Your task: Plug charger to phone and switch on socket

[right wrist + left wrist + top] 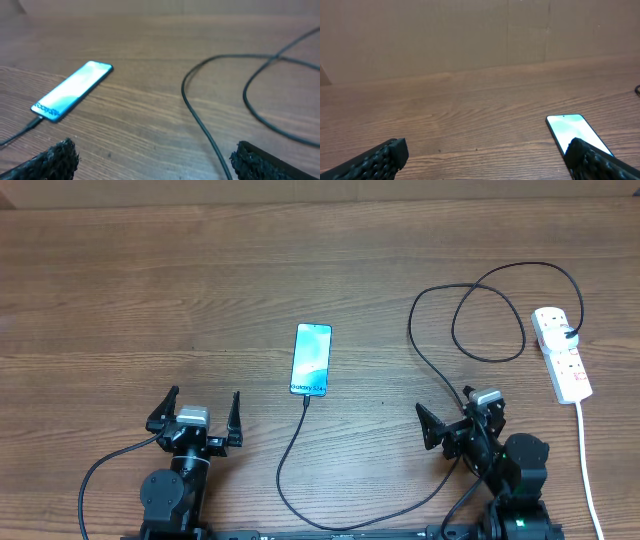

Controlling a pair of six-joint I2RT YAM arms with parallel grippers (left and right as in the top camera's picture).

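Note:
The phone [311, 360] lies flat mid-table with its blue screen lit, and shows too in the left wrist view [572, 131] and the right wrist view [72, 90]. The charger's black cable [285, 460] runs from the phone's near short edge, where its plug tip [35, 122] meets the phone. It curves along the front, then loops [490, 320] up to the white socket [562, 355] at the far right. My left gripper [205, 396] is open, near and left of the phone. My right gripper [445, 406] is open above the cable [200, 120].
The socket's white lead [586, 460] runs down the right side toward the front edge. A white adapter [570, 333] is in the strip's upper outlet. The wooden table [150, 280] stretches bare to the left and back.

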